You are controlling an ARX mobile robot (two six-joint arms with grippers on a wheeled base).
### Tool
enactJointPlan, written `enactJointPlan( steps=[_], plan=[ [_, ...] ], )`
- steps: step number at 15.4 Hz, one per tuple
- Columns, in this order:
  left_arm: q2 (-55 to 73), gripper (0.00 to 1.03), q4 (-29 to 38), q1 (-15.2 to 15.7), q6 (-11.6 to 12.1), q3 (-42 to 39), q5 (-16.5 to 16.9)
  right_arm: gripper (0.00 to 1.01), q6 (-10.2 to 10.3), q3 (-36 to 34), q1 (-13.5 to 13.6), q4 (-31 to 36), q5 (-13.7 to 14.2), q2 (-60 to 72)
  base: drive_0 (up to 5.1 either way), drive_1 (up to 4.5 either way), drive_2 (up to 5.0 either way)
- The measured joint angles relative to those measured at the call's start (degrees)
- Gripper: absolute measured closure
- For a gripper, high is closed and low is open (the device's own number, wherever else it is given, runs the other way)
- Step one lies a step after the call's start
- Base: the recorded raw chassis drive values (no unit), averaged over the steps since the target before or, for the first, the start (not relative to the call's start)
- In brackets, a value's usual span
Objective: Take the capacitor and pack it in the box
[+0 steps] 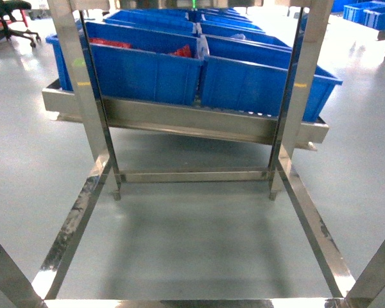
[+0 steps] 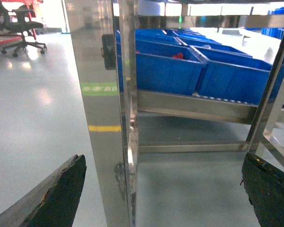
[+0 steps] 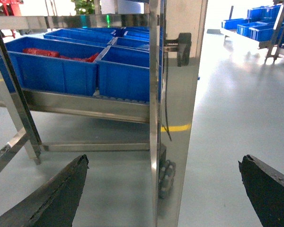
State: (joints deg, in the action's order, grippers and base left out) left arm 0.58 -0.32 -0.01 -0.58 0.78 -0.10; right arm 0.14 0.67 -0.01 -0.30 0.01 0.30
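Note:
The box is out of view, and I can make out no capacitor. My left gripper is open, its dark fingers wide apart on either side of a steel rack post, holding nothing. My right gripper is open too and straddles another steel post, with the post and grey floor between its fingers. Neither gripper shows in the head view.
A steel rack frame stands in front of me, with a low crossbar and floor rails. Blue bins sit on a separate low stand behind it; one holds red items. An office chair stands far left.

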Motion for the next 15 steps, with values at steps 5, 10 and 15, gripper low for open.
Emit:
enactJointPlan(
  steps=[5,10,15],
  plan=[
    [0.0,0.05,0.0,0.0,0.3,0.0,0.1,0.03,0.0,0.0,0.0,0.1,0.1,0.0,0.0,0.0,0.0],
    [0.0,0.05,0.0,0.0,0.6,0.0,0.0,0.03,0.0,0.0,0.0,0.0,0.0,0.0,0.0,0.0,0.0],
    [0.0,0.05,0.0,0.0,0.6,0.0,0.0,0.03,0.0,0.0,0.0,0.0,0.0,0.0,0.0,0.0,0.0]
  ],
)
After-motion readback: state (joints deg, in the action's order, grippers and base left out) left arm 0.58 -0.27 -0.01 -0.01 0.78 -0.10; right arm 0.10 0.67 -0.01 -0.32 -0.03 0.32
